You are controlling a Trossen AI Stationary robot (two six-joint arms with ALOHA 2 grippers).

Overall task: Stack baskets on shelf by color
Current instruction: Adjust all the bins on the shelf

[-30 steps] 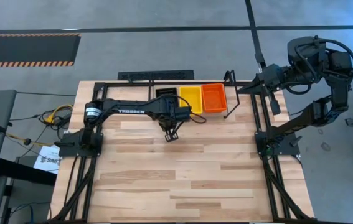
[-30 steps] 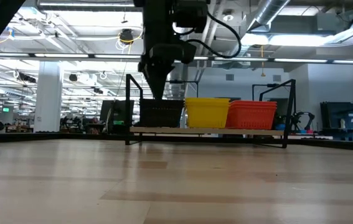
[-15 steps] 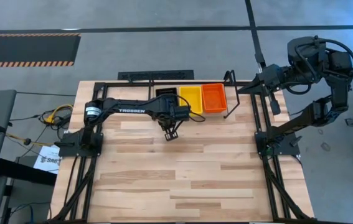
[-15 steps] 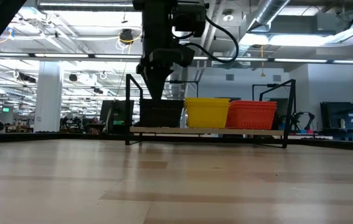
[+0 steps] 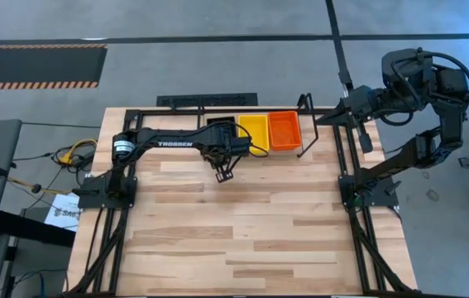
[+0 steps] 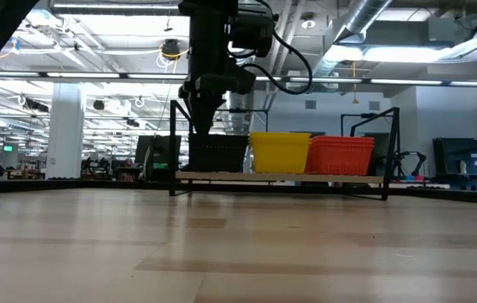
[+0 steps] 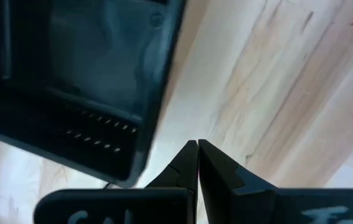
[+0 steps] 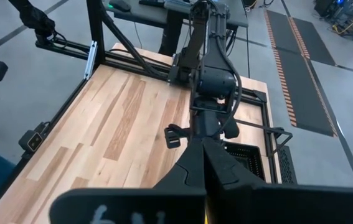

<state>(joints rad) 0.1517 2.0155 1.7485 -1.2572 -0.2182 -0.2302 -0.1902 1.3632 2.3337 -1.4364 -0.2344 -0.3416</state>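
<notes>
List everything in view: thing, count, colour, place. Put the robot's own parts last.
Black baskets: one stack, count within it not readable, black, left end of the shelf.
Yellow baskets: one stack, yellow, middle of the shelf.
Red-orange baskets: one stack, red-orange, right end of the shelf.
Shelf: one, black rod frame, far edge of the table.
Table: one, light wood.
Cables: a bundle, yellow and orange, on the floor left of the table.
Left gripper: dark, fingers together, above the table just in front of the black baskets.
Right gripper: dark, fingers together, raised past the shelf's right end, waiting.
</notes>
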